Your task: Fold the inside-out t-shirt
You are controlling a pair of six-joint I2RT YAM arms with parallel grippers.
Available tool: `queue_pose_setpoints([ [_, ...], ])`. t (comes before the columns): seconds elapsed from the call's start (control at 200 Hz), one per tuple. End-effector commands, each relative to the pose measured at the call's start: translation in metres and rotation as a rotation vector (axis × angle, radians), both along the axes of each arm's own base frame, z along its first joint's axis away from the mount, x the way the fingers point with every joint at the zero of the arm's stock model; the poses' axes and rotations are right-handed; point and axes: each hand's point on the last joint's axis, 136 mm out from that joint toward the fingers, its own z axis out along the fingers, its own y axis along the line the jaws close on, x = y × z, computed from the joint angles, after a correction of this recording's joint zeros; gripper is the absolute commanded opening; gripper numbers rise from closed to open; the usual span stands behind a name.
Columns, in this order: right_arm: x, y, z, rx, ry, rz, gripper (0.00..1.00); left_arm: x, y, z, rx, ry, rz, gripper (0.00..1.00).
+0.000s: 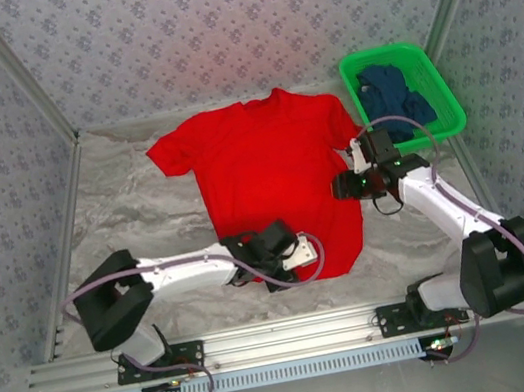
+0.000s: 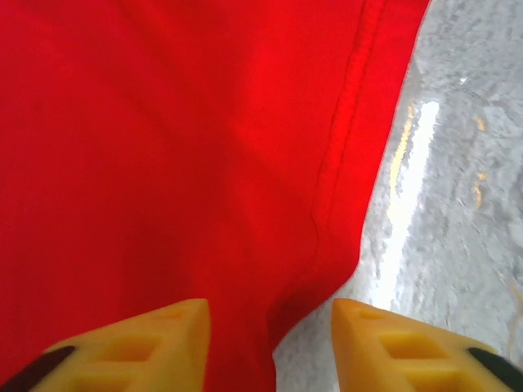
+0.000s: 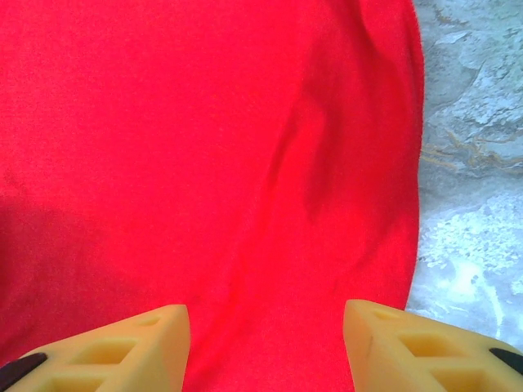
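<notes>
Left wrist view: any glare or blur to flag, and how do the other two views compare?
Left wrist: a glare streak on the table beside the t-shirt; hem stitching sharp. Right wrist: the red is saturated, folds faint, a shadow at lower left. Top external: even light, sharp, no glare.

A grey marbled table (image 1: pixel 133 214) carries the red t-shirt (image 1: pixel 273 169), spread flat near its middle with the collar toward the far wall. A green plastic basket (image 1: pixel 381 51) sits at the far right corner, just beside one sleeve.
</notes>
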Motion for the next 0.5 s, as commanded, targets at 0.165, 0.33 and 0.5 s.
queue_pose_setpoints([
  [0.165,-0.012,0.001,-0.009,0.030,0.048,0.006,0.54,0.000,-0.018,0.002,0.014,0.029,-0.078,0.08],
  [0.33,-0.014,0.000,-0.006,0.022,0.047,0.009,0.54,0.003,-0.017,0.014,-0.028,0.073,-0.048,0.00],
  [0.5,-0.020,-0.004,0.003,0.006,0.027,0.007,0.54,0.018,-0.015,0.042,-0.130,0.160,0.063,0.00],
])
